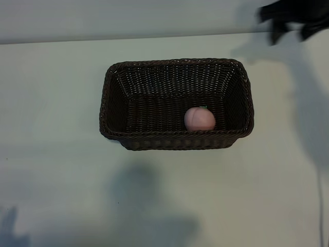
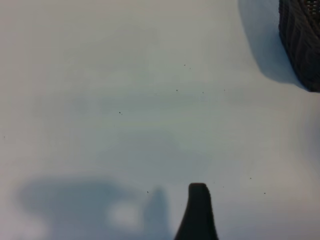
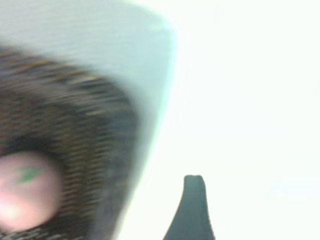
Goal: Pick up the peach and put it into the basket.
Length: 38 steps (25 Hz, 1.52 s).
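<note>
Resting in basket (image 1: 115, 87), peach (image 1: 199, 119) stem up

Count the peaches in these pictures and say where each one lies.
1. The peach lies inside the basket, on its floor against the near wall, toward the right end. The basket's interior is in plain view, so no other peach seems hidden.

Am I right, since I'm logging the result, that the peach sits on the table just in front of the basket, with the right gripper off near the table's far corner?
Not quite. The exterior view shows the peach inside the basket, against its near wall, not on the table. The right gripper is indeed off near the far corner.
</note>
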Available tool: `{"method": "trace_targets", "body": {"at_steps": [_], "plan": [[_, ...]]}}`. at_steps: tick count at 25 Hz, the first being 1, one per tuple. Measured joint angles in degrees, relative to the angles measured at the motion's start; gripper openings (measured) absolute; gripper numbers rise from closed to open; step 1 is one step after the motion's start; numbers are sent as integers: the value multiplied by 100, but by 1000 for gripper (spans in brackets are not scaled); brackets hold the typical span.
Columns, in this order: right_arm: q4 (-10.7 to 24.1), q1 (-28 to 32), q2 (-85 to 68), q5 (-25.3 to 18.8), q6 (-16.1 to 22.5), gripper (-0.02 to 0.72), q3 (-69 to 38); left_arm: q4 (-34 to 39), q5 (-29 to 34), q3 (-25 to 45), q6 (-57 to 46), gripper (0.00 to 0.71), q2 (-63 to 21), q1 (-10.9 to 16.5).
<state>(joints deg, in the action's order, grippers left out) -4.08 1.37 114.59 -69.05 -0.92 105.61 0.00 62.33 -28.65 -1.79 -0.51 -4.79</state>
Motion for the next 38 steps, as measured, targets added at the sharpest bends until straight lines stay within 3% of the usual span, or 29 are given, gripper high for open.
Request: {"method": "trace_targets", "body": {"at_steps": [5,9,16,25,38], "plan": [[118,1053,0,-19,-135,584,0,0,0,0,0,592,0,0],[124,1345,0,-62,-287,583,0,0,0,0,0,592,0,0],[-264,1355,-335,-85,-478,583,0,0,0,0,0,592,0,0],[-296,1355,-1926,-92,-498,583,-97,0,0,0,0,592,0,0],[-212,1355,-5013,-113,-408,583,-1802,0,0,0,0,592,0,0]]}}
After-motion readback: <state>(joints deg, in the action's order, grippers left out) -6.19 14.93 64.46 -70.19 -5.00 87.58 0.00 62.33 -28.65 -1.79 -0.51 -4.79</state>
